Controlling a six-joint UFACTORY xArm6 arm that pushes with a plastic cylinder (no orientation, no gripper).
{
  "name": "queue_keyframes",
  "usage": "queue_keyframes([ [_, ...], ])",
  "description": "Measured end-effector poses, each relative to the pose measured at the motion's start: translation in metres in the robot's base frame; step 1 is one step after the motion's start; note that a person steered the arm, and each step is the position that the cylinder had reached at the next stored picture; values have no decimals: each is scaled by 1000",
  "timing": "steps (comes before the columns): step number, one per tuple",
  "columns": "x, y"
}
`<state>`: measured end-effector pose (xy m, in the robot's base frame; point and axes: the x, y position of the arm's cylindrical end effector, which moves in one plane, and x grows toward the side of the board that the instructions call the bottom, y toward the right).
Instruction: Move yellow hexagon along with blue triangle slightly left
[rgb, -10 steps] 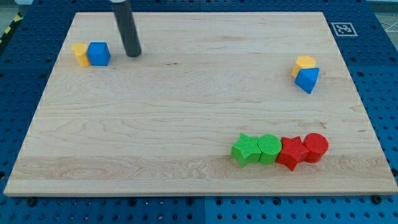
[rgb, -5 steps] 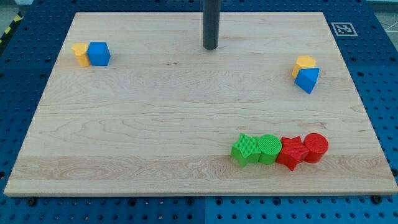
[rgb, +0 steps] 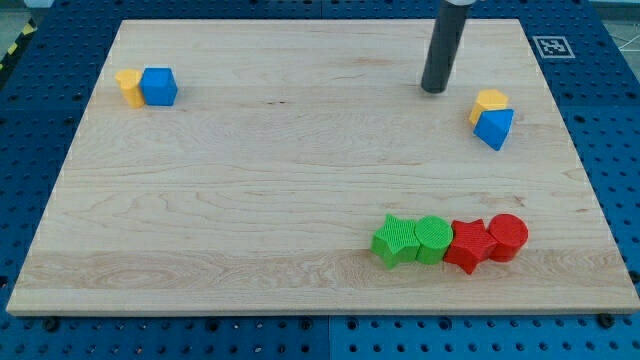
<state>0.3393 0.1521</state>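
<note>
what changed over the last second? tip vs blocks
Only my tip moved: it swept from beside the blue cube at the view's upper left across to the right, now just left of the yellow hexagon and blue triangle, touching neither. No block shifted on the wooden board.

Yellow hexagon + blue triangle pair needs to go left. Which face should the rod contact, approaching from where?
Probably the pair's right side, at the seam where the yellow hexagon block touches the blue triangle block below it, so one leftward push carries both. My tip sits to the pair's left and slightly above, not touching, so it would first have to circle round to the view's right.
</note>
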Motion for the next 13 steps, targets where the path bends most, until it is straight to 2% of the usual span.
queue_keyframes([
  [2,24,40],
  [5,37,77],
  [7,28,92],
  [9,35,143],
  [11,51,147],
  [13,56,111],
])
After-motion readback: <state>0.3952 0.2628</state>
